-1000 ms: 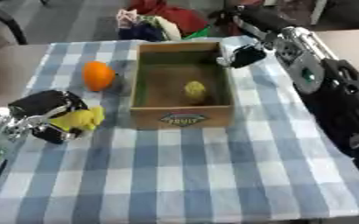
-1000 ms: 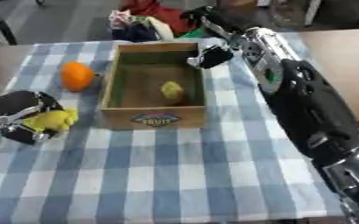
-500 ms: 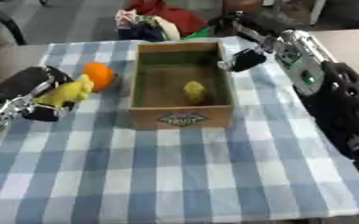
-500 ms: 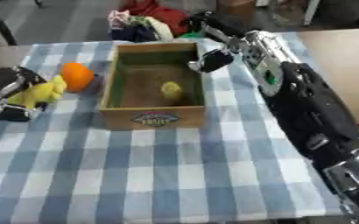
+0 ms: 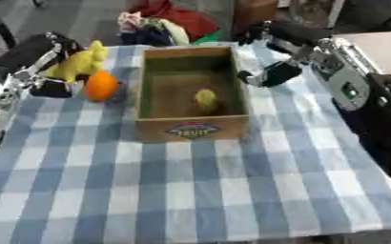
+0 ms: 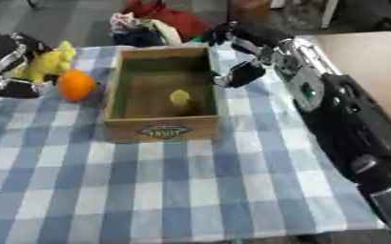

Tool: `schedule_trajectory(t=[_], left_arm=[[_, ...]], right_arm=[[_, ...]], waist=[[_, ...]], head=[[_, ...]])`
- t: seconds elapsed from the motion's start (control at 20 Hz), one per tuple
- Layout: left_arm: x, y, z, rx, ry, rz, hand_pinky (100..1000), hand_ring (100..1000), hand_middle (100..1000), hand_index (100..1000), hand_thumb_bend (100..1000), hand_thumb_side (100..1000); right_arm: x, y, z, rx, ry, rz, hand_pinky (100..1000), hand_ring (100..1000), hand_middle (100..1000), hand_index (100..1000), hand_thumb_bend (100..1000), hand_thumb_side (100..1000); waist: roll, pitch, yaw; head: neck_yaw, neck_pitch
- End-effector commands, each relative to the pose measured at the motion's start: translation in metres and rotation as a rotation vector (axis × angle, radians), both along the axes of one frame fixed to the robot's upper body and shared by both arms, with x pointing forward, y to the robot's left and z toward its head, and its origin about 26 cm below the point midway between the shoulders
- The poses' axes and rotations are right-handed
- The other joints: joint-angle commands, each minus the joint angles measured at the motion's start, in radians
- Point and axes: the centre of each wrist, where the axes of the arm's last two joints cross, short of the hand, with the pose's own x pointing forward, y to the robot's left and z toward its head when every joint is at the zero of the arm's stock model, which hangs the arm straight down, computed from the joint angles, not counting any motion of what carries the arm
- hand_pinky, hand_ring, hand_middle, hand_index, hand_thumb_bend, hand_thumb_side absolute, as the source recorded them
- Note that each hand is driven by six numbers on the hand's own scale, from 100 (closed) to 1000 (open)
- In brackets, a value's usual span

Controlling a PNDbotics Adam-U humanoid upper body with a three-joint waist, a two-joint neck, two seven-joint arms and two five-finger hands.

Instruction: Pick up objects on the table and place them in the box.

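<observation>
Left eye view showed the left robot hand (image 5: 45,64) at the far left of the surface, its fingers curled around a yellow toy (image 5: 78,62) that it held lifted above the cloth. The toy stuck out to the right of the robot hand, with one pointed end up; what kind of toy it was could not be told. Just near of the toy and right of the robot hand, an orange (image 5: 101,85) sat on the blue and white checked tablecloth (image 5: 207,190), close beside the left wall of the box and apart from it by a narrow strip of cloth.

The right robot hand (image 5: 270,75) hung at the far right corner of the wooden box (image 5: 192,129), just outside its right wall. Its dark fingers looked bent inward, but they were open, and nothing showed in them. The black and silver right arm (image 6: 332,105) ran from that robot hand along the right side of the surface toward the near right corner.

The box stood in the far middle of the surface, open at the top, with a printed label on its near wall. Inside it, on the brown floor toward the right and near side, lay a small yellow object (image 5: 205,97). Beyond the far edge of the surface, a heap of red, white and dark cloth (image 5: 161,24) lay on the floor.
</observation>
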Motion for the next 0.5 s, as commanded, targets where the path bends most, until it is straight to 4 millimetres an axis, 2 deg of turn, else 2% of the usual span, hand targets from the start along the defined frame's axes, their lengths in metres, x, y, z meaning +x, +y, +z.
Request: schedule_trajectory(t=[0.05, 0.3, 0.5], left_arm=[[0.007, -0.013, 0.015, 0.005, -0.027, -0.057, 667, 445, 398, 644, 100, 124], [0.018, -0.043, 0.013, 0.030, 0.006, -0.167, 673, 469, 425, 658, 101, 125], [0.023, -0.063, 0.001, 0.039, 0.075, -0.247, 680, 502, 460, 681, 100, 133]], right_arm=[[-0.007, 0.003, 0.021, -0.006, -0.024, 0.050, 814, 790, 741, 879, 285, 355], [-0.016, 0.015, 0.025, -0.022, 0.012, 0.119, 817, 790, 740, 874, 279, 357], [-0.019, 0.022, 0.026, -0.035, 0.034, 0.151, 818, 790, 740, 872, 277, 357]], waist=[[0.000, -0.014, -0.009], [0.003, -0.010, -0.032], [0.003, -0.008, -0.047]], head=[[0.014, -0.010], [0.025, -0.013], [0.032, -0.016]])
